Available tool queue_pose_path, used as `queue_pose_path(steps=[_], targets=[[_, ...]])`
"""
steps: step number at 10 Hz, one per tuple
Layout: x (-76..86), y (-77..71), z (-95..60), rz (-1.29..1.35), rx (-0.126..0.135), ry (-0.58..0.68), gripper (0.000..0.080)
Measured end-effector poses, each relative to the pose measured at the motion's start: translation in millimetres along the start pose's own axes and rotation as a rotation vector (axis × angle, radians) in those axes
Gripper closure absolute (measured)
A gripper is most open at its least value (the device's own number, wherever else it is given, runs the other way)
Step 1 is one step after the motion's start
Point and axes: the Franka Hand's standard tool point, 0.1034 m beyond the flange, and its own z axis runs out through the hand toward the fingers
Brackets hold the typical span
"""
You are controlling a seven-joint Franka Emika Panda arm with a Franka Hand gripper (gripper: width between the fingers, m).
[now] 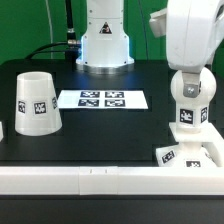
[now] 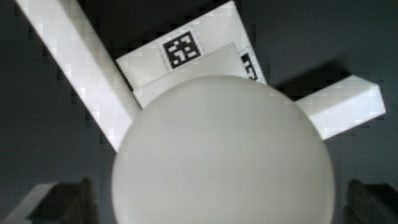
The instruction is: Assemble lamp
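- Gripping the rounded white plastic bulb point(image 1: 187, 112) for a twist looks like the step in hand. It stands upright on the flat square white base point(image 1: 192, 152), tag towards the exterior camera.
- Gripper point(image 1: 188, 90) hangs directly over the base, jaws spread wide and pinching nothing. In the wrist view the bulb dome sits between them.
- Can't tell if the bulb is fully seated in the base or only resting on it.
- Drop until the fingers flank the bulb's widest part, not the crown; a dome would likely squirt upward.
- Keep the wrist axis over the base centre. Off-axis turning risks jamming, or dragging the base.
- Base looks unclamped, with the long white border rail point(image 1: 100, 178) and a short white side piece just beside it. Close gently.
- Tapered white cup-like shade point(image 1: 35, 100) stands well apart from the base, toward the exterior view's left.
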Motion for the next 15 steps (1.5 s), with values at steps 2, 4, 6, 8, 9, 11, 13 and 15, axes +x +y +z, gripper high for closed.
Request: queue_pose_path(steps=[2, 4, 6, 8, 9, 11, 13, 15], targets=[[-2.9, 1.5, 1.4, -0.132, 0.001, -0.001, 0.0101], [-3.5, 0.3, 5.5, -0.217, 0.002, -0.013, 0.0101], [-0.9, -1.5, 6.2, -0.269, -0.002, -0.025, 0.0101], [-0.1, -3.2, 8.5, -0.279, 0.002, -0.028, 0.0146], [-0.7, -2.7, 8.3, -0.276, 0.002, -0.027, 0.0146], [-0.8, -2.6, 8.3, -0.253, 0.002, -0.027, 0.0223], [-1.0, -2.5, 8.3, -0.237, 0.002, -0.027, 0.0223], [0.6, -1.8, 8.8, -0.018, 0.005, -0.026, 0.0223]])
